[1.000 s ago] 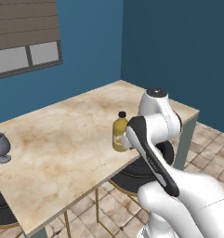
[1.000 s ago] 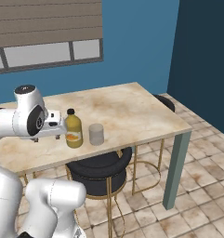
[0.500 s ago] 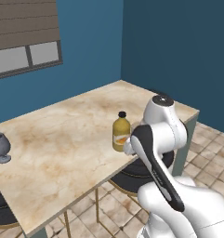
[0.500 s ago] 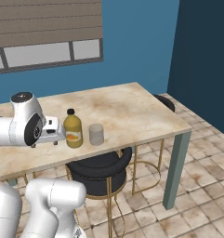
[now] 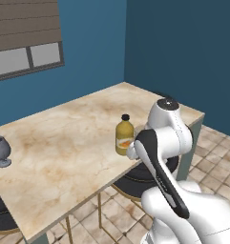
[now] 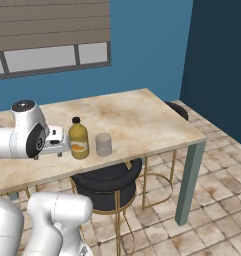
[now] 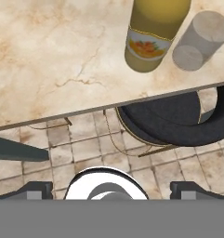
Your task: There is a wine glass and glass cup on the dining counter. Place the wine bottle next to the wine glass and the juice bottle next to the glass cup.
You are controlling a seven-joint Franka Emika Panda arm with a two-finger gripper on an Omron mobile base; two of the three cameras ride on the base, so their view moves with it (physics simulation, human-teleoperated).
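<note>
The squat yellow juice bottle (image 6: 78, 139) stands upright near the front edge of the beige marbled dining counter (image 6: 142, 117), and the low see-through glass cup (image 6: 104, 144) stands close beside it. In the hand view the juice bottle (image 7: 153, 39) and the glass cup (image 7: 197, 42) sit at the top. My gripper (image 7: 111, 189) is open with nothing between its fingers, and it hangs over the counter's front edge, clear of the bottle. The juice bottle (image 5: 125, 136) shows just left of my arm. The stemmed wine glass (image 5: 1, 150) stands at the counter's far left. The wine bottle is out of view.
A black round stool (image 6: 106, 184) with gold legs stands under the counter below the bottle and cup, and the same stool (image 7: 171, 122) shows beneath the edge. A second stool (image 6: 175, 110) is at the far end. A grey-green counter leg (image 6: 188, 182) stands on the tiled floor.
My hand has drawn back from the juice bottle and dropped a little toward the counter's front edge. The bottle, cup and wine glass have stayed put.
</note>
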